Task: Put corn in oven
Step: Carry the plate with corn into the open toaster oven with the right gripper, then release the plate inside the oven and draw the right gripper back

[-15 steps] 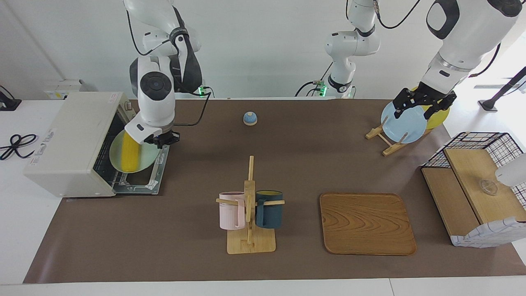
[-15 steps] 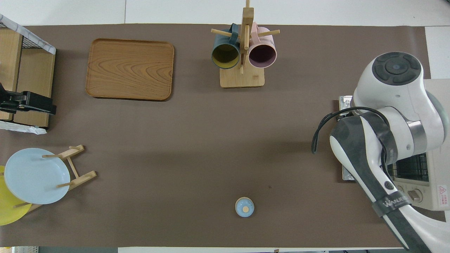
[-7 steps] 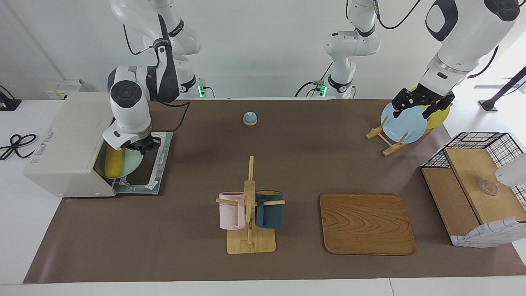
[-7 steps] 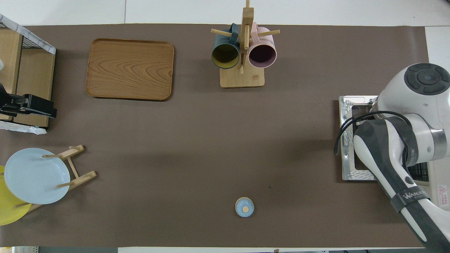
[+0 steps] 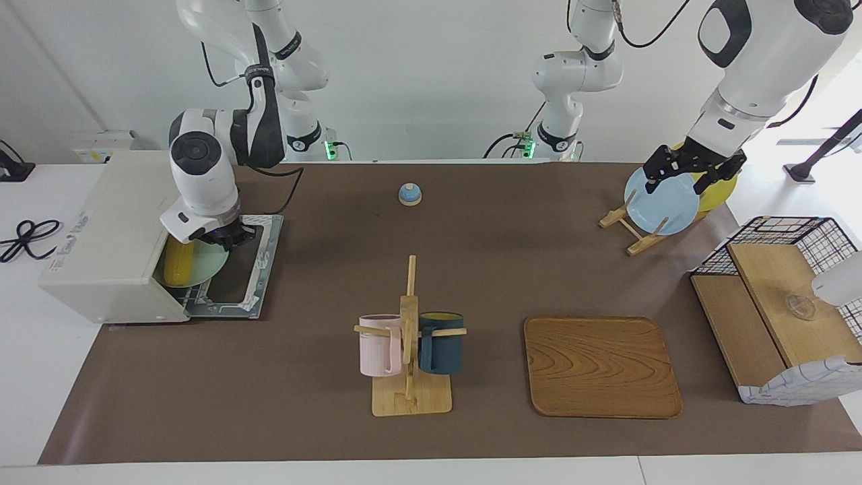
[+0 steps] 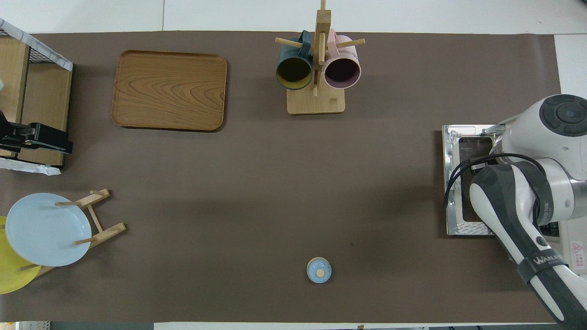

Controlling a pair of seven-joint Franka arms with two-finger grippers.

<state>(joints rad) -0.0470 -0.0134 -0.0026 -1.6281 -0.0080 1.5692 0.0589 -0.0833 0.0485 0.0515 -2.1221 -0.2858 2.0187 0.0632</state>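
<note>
The yellow corn lies on a pale green plate that sits partly inside the open cream-white oven, on its wire rack. The oven door lies flat on the table. My right gripper is shut on the plate's rim, over the door at the oven's mouth. In the overhead view the right arm hides the corn and plate; the oven and door show. My left gripper waits open and empty, up in the air over the plate rack.
A plate rack holds a blue plate and a yellow plate at the left arm's end. A wooden box with a wire basket, a wooden tray, a mug rack and a small blue bell stand on the table.
My right gripper has carried the plate with the corn from above the open door into the oven's mouth. The left arm has hardly moved.
</note>
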